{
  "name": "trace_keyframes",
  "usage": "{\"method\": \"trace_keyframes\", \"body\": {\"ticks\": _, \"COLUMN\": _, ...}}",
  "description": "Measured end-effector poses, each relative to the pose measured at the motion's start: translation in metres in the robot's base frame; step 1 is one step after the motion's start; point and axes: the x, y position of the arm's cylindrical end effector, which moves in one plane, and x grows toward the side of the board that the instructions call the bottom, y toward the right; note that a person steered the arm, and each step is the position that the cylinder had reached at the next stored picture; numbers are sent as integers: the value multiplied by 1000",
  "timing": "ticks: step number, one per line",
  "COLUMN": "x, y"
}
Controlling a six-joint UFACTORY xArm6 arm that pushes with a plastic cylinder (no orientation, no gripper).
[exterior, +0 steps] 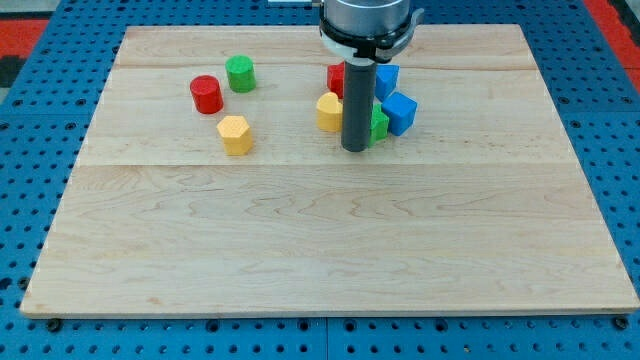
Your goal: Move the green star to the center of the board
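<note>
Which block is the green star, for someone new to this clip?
Find the dark rod at the board's top middle. A cluster of blocks sits around it; the green star peeks out just right of my tip, below-left of a blue block. It is the cluster's only green piece.

Light wooden board (330, 250), plank seams running left-right, lying on a blue pegboard surface (40, 120). 8 blocks on it, all in the half toward the top edge. Toward the top-left corner: green cylinder (240, 74), red cylinder (207, 94), yellow hexagon-like block (235, 134). Near the middle of the top edge, a tight cluster: red block (336, 79), yellow block (329, 112), 2 blue blocks (387, 80) (400, 112), green block (379, 124), probably the star, mostly hidden by the rod. My tip (355, 149) touches down just beside that cluster.
</note>
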Motion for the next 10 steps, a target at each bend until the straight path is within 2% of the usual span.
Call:
{"method": "trace_keyframes", "body": {"ticks": 1, "x": -23, "y": -3}}
{"method": "trace_keyframes", "body": {"ticks": 3, "x": -35, "y": -71}}
{"method": "trace_keyframes", "body": {"ticks": 4, "x": -22, "y": -24}}
{"method": "trace_keyframes", "body": {"ticks": 5, "x": -32, "y": -9}}
{"method": "trace_keyframes", "body": {"ticks": 6, "x": -47, "y": -31}}
{"method": "trace_keyframes", "body": {"ticks": 8, "x": -47, "y": -90}}
{"method": "trace_keyframes", "body": {"ticks": 10, "x": -48, "y": -24}}
